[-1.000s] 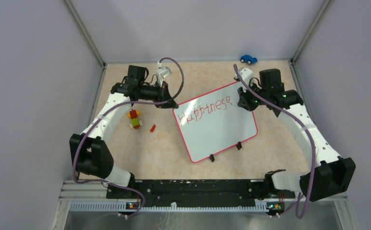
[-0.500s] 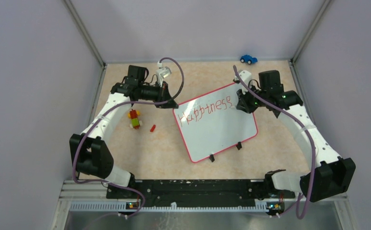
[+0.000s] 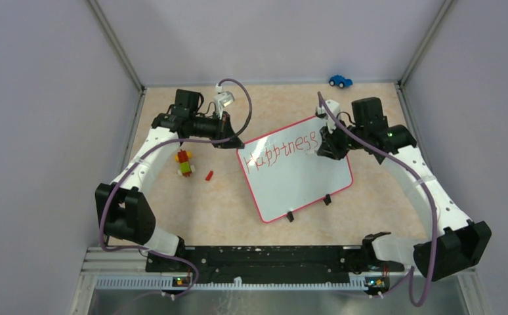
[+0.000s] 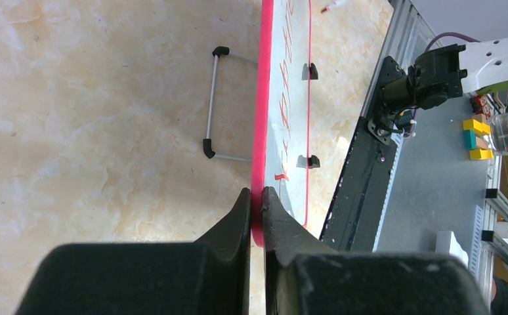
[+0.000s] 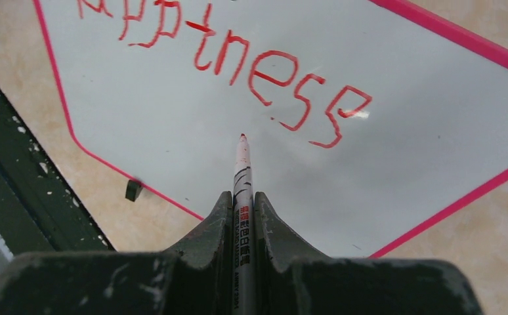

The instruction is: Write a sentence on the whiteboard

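Note:
The whiteboard [image 3: 300, 180] stands propped at a slant, skewed on the table, its red-pink frame [image 4: 262, 118] seen edge-on in the left wrist view. The sentence [image 3: 283, 148] is one red word, "Happiness" [image 5: 251, 62], along the far edge. My left gripper [image 3: 237, 143] is shut on the frame at the board's far left corner [image 4: 256, 195]. My right gripper [image 3: 321, 149] is shut on a white marker [image 5: 243, 190]. Its red tip [image 5: 242, 136] sits just below the letters "es". I cannot tell whether the tip touches the board.
A blue toy car [image 3: 340, 81] sits by the back wall. A stack of coloured bricks [image 3: 184, 162] and a small red piece [image 3: 209, 175] lie left of the board. A wire stand [image 4: 213, 105] is behind the board. The black rail [image 3: 264, 256] runs along the near edge.
My right gripper has moved the marker a little left and nearer, from the end of the word to just below it. The last "s" was finished. The left arm and board stayed still.

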Tool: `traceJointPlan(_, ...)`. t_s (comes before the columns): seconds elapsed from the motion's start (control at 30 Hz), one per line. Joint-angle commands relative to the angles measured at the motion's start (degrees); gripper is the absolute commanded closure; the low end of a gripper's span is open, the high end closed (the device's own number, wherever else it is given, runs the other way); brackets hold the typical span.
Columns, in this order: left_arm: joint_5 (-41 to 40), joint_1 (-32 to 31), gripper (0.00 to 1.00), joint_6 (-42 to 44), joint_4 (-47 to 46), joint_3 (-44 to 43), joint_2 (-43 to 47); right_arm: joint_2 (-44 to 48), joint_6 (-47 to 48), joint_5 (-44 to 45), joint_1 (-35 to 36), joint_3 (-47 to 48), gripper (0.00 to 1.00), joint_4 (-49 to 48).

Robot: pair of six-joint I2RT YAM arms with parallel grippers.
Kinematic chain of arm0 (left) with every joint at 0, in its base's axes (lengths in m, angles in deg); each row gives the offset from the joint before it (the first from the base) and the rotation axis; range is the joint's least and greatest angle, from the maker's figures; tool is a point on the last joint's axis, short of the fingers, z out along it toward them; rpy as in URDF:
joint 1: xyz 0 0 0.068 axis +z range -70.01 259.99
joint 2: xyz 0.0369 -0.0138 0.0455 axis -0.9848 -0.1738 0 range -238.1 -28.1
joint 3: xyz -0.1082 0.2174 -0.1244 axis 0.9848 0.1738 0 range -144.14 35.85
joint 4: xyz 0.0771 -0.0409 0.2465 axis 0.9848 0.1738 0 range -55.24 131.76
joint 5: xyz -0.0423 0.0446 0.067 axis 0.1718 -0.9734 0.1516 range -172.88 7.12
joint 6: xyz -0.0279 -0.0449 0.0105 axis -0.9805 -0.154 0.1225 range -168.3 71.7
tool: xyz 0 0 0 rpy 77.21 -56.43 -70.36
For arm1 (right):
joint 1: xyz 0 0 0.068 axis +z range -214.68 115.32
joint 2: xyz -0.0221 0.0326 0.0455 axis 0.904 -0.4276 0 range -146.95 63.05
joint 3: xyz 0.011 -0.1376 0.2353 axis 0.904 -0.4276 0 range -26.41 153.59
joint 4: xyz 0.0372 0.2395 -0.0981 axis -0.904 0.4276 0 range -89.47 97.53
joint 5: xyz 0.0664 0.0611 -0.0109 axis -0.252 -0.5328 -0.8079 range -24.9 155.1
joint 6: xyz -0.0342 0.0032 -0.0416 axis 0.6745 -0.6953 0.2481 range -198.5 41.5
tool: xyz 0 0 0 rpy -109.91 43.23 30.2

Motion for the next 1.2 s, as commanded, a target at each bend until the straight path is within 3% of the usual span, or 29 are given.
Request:
traceJointPlan(0.0, 0.15, -2.15, 1.00, 1.29, 2.65, 0.83, -1.87, 3.01, 0.12, -4.54, 2.69, 3.20, 1.00, 2.13)
traceJointPlan(0.17, 0.18, -2.15, 1.00, 1.27, 2.52, 0.85, -2.20, 5.28, -0.30, -7.58, 7.16, 1.13, 1.00, 0.74)
traceJointPlan(0.67, 0.66, -2.15, 1.00, 0.48, 2.47, 0.91, -3.91, 6.11, -2.02, -1.02, 24.64, -12.78, 1.00, -15.62)
traceJointPlan(1.17, -0.17, -2.13, 1.00, 1.30, 2.74, 0.79, -4.43, 1.74, -2.05, 7.64, 32.12, -15.10, 1.00, -24.68)
